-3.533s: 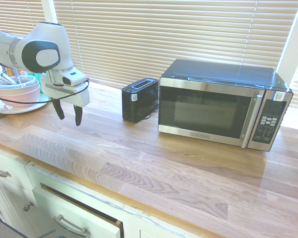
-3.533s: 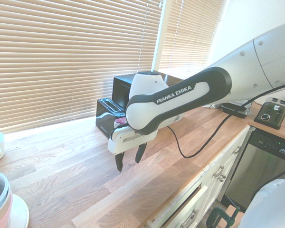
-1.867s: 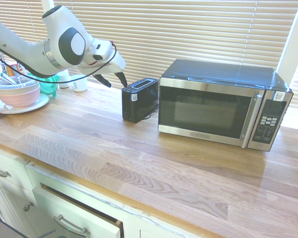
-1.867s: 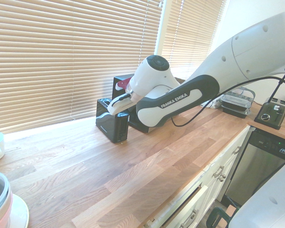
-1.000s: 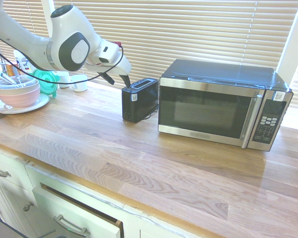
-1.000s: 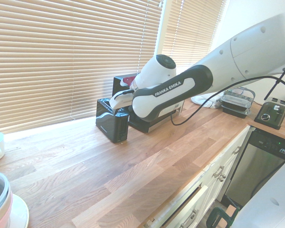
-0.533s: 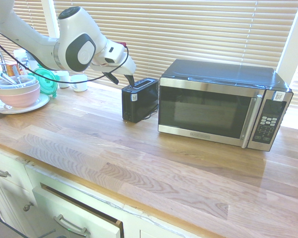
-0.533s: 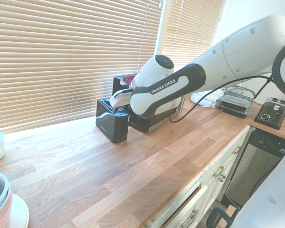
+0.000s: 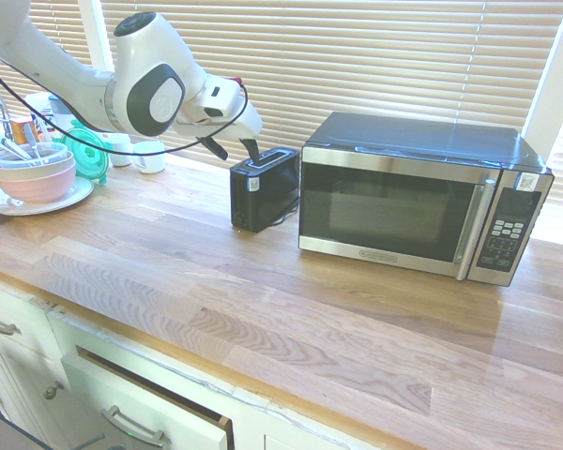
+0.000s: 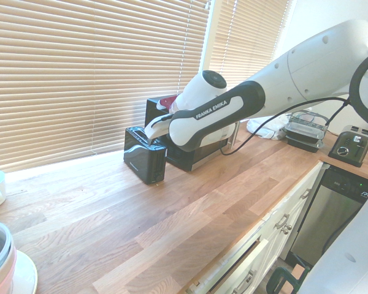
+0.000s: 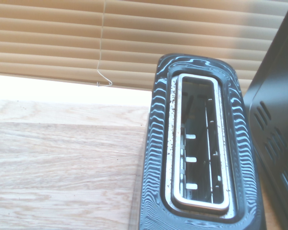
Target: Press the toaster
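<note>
Bright daylight enters through the blinds point(image 9: 357, 66), washing out the counter point(image 9: 197, 272) near the window; the wrist view shows slight softness.

Open jaws point(image 9: 233, 151) at black toaster's point(image 9: 265, 191) top, microwave point(image 9: 422, 199) beside, pink bowl point(image 9: 38, 186) on plate point(image 9: 68, 201)
</note>
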`<state>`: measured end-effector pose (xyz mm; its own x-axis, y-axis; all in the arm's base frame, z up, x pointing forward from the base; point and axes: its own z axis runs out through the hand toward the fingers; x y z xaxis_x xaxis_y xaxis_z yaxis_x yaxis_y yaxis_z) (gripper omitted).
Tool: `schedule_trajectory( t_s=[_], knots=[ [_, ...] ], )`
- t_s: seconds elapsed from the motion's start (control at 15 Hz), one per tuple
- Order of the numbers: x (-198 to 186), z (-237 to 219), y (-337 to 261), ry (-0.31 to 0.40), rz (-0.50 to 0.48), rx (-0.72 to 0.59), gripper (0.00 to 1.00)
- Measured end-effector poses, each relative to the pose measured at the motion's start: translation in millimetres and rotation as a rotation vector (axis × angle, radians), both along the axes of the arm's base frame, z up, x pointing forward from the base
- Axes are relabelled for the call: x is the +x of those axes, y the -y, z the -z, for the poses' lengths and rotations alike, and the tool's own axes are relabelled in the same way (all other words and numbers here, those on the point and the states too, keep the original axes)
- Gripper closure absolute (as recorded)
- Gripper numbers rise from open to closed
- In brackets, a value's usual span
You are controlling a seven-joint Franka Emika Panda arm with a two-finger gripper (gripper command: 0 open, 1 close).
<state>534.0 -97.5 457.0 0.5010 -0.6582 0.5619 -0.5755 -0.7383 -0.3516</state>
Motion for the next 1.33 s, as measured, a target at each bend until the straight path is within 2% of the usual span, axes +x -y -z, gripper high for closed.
schedule_trajectory(
  t_s=[0.73, 1.33],
  knots=[
    [3, -4, 5, -0.017, -0.022, -0.012, 1.0],
    [6, 13, 1, -0.045, -0.035, -0.007, 1.0]
  ],
)
